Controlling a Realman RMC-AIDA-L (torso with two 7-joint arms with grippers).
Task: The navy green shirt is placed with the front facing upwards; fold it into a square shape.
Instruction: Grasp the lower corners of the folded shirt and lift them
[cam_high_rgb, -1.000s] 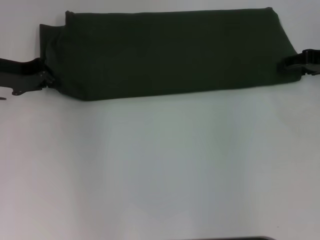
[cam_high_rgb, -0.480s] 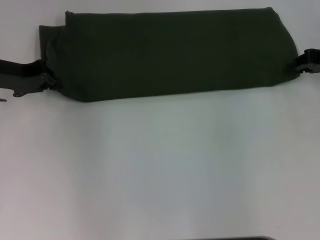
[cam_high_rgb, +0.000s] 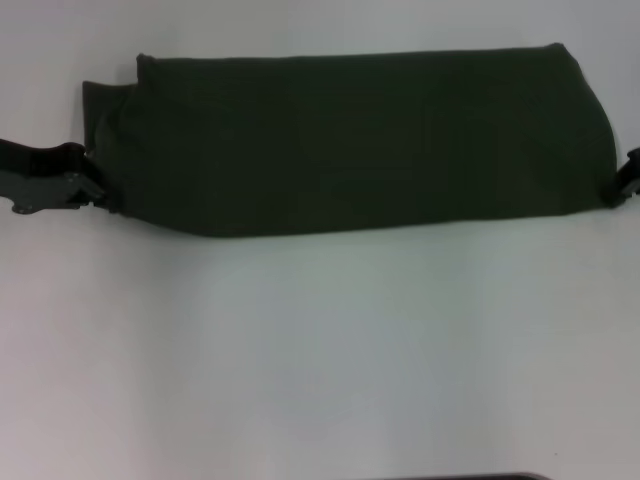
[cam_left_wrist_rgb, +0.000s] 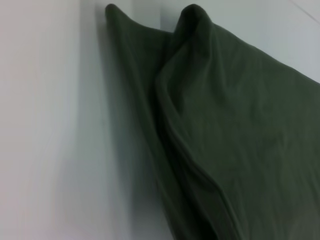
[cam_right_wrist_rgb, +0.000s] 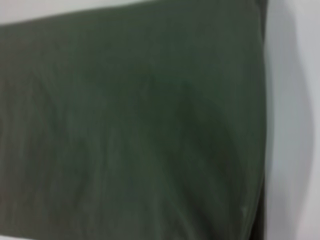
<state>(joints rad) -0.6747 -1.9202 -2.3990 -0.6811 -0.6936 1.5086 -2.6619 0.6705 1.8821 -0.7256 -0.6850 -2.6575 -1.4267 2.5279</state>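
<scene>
Overhead, I'm seeing the shirt (cam_high_rgb: 350, 140) lying as a long folded band on the table (cam_high_rgb: 320, 350), left gripper (cam_high_rgb: 85, 188) and right gripper (cam_high_rgb: 622, 185) at its ends; left jaws are closed; right jaw state I cannot tell. Wrist views are showing only layered cloth. Next, I judge, I'm drawing the shirt toward me.

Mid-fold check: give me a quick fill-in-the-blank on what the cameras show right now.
1. The navy green shirt lies folded into a long ____ across the table.
2. The left gripper is at the shirt's ____ end.
3. The "FREE!" lettering is ____ in every view.

Missing words: band; left; hidden
</scene>
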